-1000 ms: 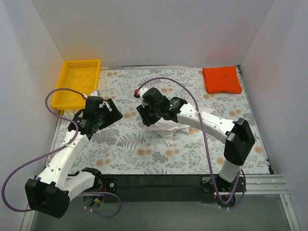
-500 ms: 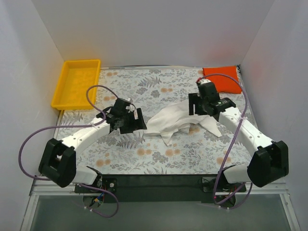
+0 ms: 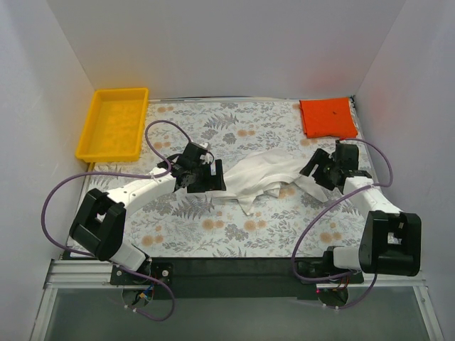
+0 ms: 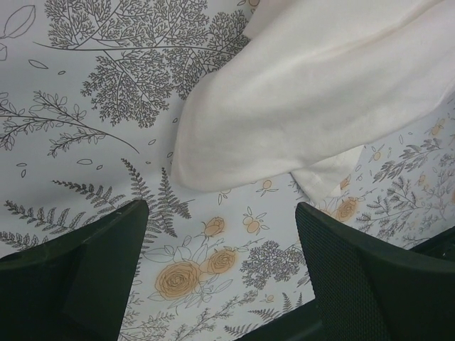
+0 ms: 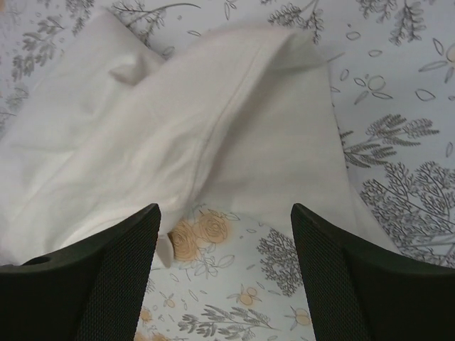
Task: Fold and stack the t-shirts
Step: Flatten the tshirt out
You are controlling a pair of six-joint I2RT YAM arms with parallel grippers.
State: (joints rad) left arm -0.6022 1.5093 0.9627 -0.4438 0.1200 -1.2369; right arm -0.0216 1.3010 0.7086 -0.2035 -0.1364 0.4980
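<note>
A crumpled white t-shirt (image 3: 259,177) lies in a heap at the middle of the floral table. My left gripper (image 3: 213,177) stands open at its left end, its jaws over bare cloth-free table with the white t-shirt (image 4: 306,106) just beyond them. My right gripper (image 3: 311,169) stands open at the shirt's right end, nothing between its fingers, the white t-shirt (image 5: 178,135) lying just ahead of them. An orange-red t-shirt (image 3: 328,118) folded to a square rests at the back right corner.
A yellow plastic tray (image 3: 96,138) sits at the back left edge. White walls close the table on the left, the right and behind. The floral tablecloth (image 3: 206,227) shows bare in front of the shirt.
Both arms have swung to the right: the left gripper came in to the shirt's left end, the right one let go and moved to its right end. The shirt lies as it did before.
</note>
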